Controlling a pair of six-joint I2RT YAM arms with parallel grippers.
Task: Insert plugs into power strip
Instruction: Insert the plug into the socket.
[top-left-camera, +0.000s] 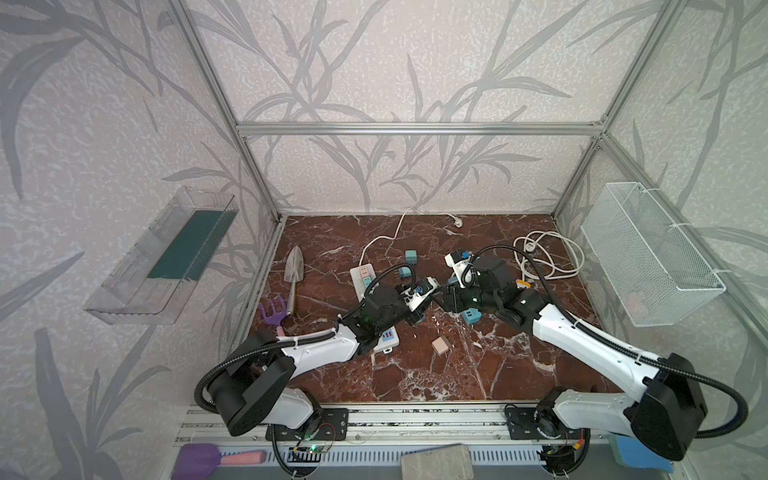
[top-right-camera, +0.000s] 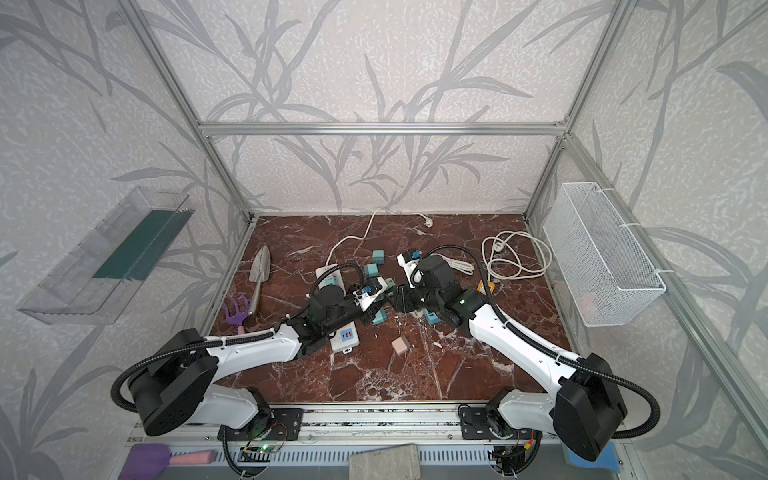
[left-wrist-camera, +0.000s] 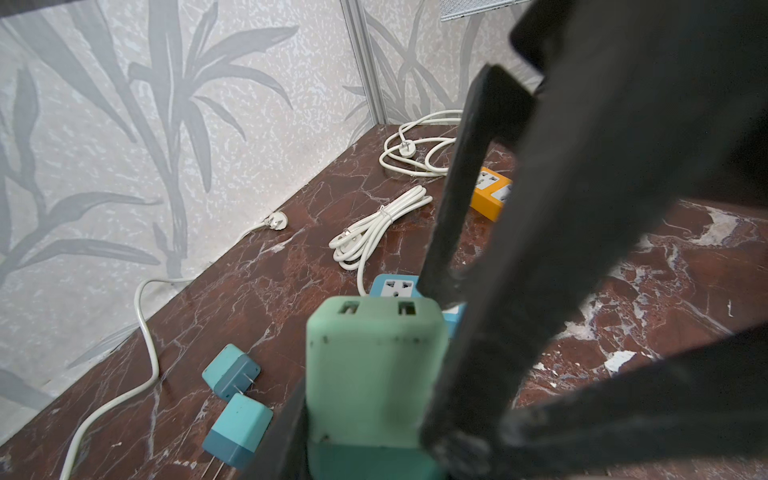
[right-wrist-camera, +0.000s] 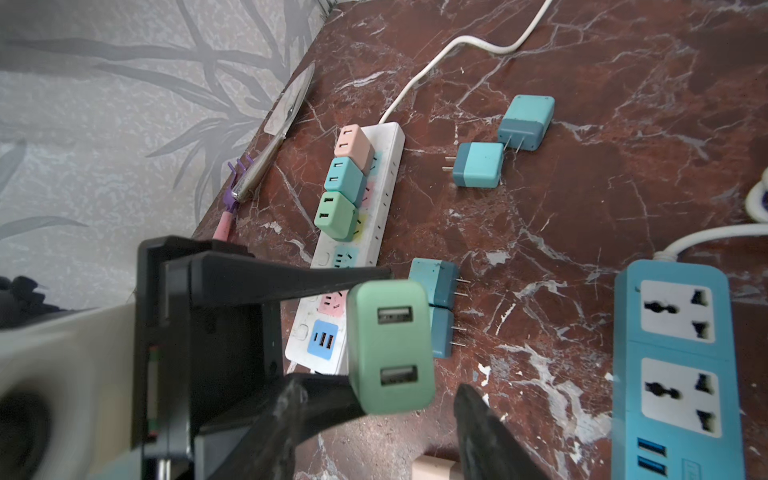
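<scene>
Holds green plug (right-wrist-camera: 390, 345) clamped in left tool (left-wrist-camera: 370, 399), raised off bench (right-wrist-camera: 582, 208), about midway between both arms. Turns USB face toward right tool (right-wrist-camera: 380, 388) and teal base, presumably the prong end, back toward left wrist, with long axis along the line from tool to tool. Sets right tool apart, one finger either side of the USB end, seemingly not yet gripping. Looks like a hand-over: close right on USB end, release left, free the prongs to lead. Finds white strip (right-wrist-camera: 388, 174) near, on left arm's side of the plug, with three plugs (right-wrist-camera: 345, 183) seated at its far end and sockets free nearer the arms.
</scene>
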